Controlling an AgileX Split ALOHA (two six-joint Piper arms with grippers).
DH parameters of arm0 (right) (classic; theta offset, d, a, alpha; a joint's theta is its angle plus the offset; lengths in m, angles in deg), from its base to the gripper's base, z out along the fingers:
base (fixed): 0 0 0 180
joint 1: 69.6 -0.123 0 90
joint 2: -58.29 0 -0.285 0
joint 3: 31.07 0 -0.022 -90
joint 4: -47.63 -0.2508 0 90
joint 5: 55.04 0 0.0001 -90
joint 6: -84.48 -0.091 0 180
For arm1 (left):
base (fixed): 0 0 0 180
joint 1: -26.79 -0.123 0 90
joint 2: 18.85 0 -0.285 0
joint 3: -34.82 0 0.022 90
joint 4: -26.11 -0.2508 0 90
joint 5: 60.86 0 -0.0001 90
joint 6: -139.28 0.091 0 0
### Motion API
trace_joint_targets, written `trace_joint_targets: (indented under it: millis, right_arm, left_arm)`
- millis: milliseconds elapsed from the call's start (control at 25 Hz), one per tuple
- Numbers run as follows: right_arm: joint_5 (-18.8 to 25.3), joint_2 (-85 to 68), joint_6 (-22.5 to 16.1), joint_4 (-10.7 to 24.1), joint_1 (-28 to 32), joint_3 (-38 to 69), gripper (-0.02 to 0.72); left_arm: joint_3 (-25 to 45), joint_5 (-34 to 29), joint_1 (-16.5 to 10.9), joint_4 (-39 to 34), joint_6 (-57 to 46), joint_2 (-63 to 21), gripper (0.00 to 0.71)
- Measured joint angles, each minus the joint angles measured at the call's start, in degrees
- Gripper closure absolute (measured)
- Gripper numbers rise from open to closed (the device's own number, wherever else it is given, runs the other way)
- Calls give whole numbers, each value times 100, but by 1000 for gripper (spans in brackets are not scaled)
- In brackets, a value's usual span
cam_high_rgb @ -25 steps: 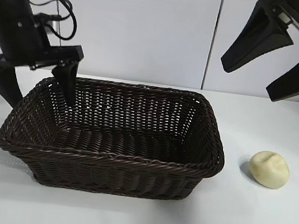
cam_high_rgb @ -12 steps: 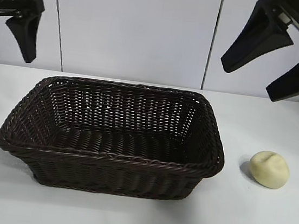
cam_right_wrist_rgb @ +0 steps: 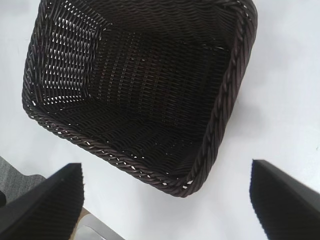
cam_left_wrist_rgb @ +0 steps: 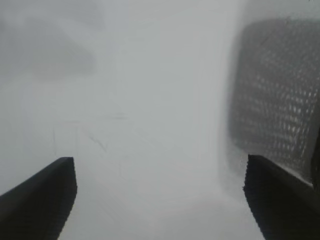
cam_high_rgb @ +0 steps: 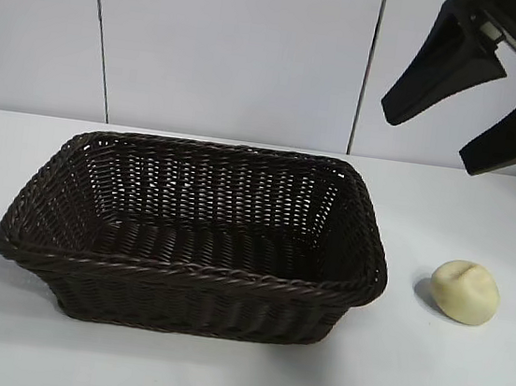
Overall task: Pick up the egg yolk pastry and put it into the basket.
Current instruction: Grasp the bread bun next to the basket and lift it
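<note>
The egg yolk pastry, a small pale yellow lump, lies on the white table to the right of the basket. The basket is large, dark brown wicker, and nothing shows inside it. My right gripper hangs open and empty high at the upper right, above and behind the pastry. In its wrist view the jaws stand wide apart over the basket's corner; the pastry is out of that view. My left gripper is out of the exterior view; its wrist view shows it open over bare table beside the basket.
A white panelled wall stands behind the table. The table's edge shows in the right wrist view, close to the basket's corner. Bare white tabletop surrounds the pastry.
My left arm has risen from the basket's left end and gone out of the exterior view. The right arm, basket and pastry have not moved.
</note>
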Motion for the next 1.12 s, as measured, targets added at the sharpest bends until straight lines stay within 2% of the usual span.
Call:
trace_joint_targets:
  millis: [200, 800, 1120]
  right_arm:
    - [5, 0, 0, 0, 0, 0, 59]
    - [5, 0, 0, 0, 0, 0, 59]
    - [5, 0, 0, 0, 0, 0, 59]
  left_arm:
    - [636, -33, 0, -204, 13, -1073, 51]
    - [3612, -107, 0, -372, -96, -5307, 51]
    - [5024, 352, 0, -366, -510, -6983, 51]
